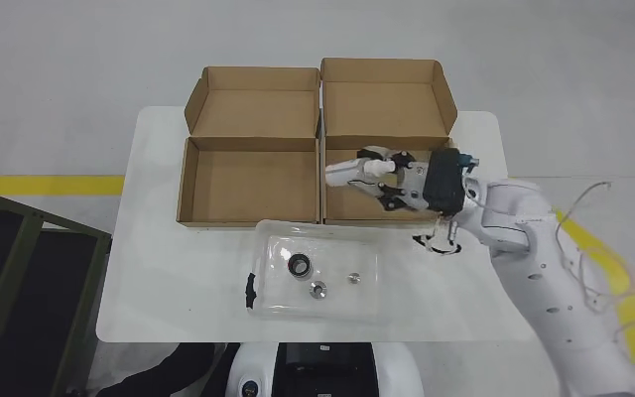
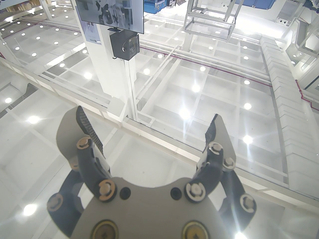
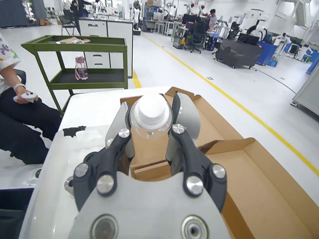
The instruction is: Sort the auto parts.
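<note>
Top view: two open cardboard boxes sit side by side along the far edge of the white table, the left box and the right box, their lids folded back. One clear tray lies by the near edge. It holds three metal parts: a dark ring, a round disc and a smaller stud. One black piece sits at the tray's left rim. The right gripper is over the right box, clamped on one clear bottle with a white cap.

Left wrist view: the left gripper points at the ceiling, its two fingers spread apart with nothing between them.

Right wrist view: the right gripper grips the bottle by its body, above the cardboard.
</note>
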Motion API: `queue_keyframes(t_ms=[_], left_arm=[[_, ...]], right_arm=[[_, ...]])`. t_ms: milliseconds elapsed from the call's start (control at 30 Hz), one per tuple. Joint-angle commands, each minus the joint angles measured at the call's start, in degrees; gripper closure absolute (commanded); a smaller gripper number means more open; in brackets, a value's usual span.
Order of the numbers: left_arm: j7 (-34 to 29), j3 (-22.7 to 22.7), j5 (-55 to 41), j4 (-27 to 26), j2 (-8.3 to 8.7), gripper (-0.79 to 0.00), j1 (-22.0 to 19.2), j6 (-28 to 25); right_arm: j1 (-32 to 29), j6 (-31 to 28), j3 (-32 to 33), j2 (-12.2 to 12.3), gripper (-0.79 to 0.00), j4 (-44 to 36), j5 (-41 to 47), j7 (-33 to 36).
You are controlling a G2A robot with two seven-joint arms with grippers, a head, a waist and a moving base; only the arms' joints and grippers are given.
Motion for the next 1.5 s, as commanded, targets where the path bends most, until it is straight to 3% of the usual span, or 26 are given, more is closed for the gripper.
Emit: queue_keyframes(t_ms=[0,600,1300,1467], left_arm=[[0.0,0.0,0.0,0.0,0.0,-0.785,0.0,0.0],[0.0,0.0,0.0,0.0,0.0,-0.785,0.0,0.0],[0.0,0.0,0.0,0.0,0.0,-0.785,0.0,0.0],[0.0,0.0,0.0,0.0,0.0,-0.785,0.0,0.0]], right_arm=[[0.8,0.9,-0.9,-0.2,0.0,1.2,-1.0,1.4],[8.2,4.9,-8.8,-1.9,0.0,9.7,-7.3,13.1],[14.2,7.7,-16.0,-4.7,0.0,20.6,-8.6,17.7],[14.6,8.2,-17.2,-5.3,0.0,22.5,-9.8,16.1]])
